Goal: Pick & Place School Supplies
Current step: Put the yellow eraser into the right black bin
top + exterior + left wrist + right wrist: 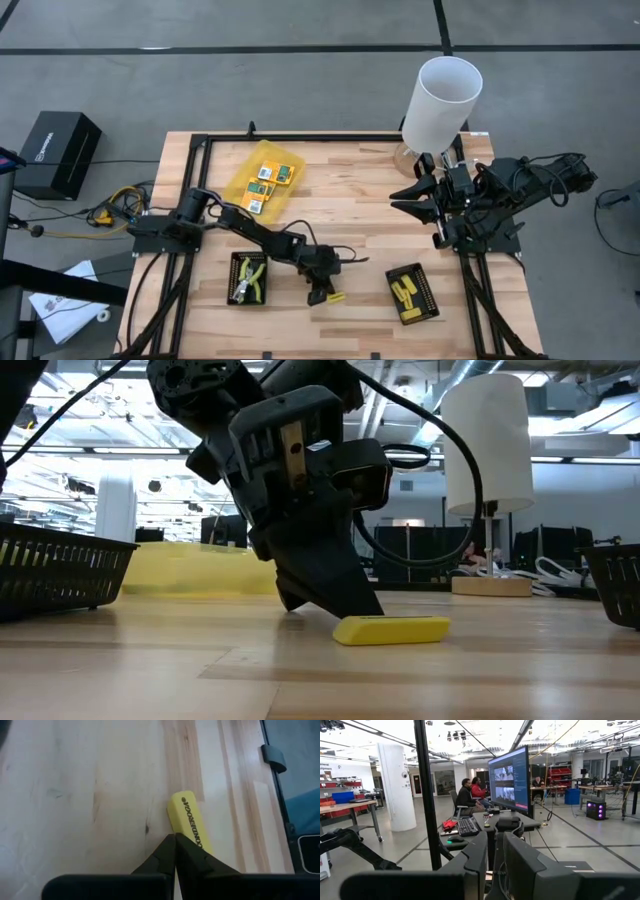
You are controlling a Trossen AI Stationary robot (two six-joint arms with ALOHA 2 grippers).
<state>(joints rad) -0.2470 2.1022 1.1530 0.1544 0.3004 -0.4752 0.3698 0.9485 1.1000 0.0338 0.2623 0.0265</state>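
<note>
One yellow stubby piece (336,297) (392,629) (189,820) lies flat on the wood, black lettering on top. My left gripper (322,293) (350,610) (175,839) is shut, and its tips are down at that piece's end. The plier-like tool (250,280) lies in the left black tray (236,262). More yellow pieces (404,292) lie in the right black tray (428,300). Flat packets (268,180) lie in the translucent yellow container (240,185). My right gripper (405,196) (495,865) waits, nearly shut, raised at the table's right. My left gripper comes slanting down from above with shut fingertips at the yellow piece's long edge near one end (181,832). The piece lies flat on the table. Whether the tips touch it, I cannot tell.
A white cylinder on a wooden base (440,100) stands at the far right corner. A black frame (300,138) runs along the table's edges. In the low view, tray walls (60,575) rise at both sides. Bare wood (350,220) lies in the table's middle.
</note>
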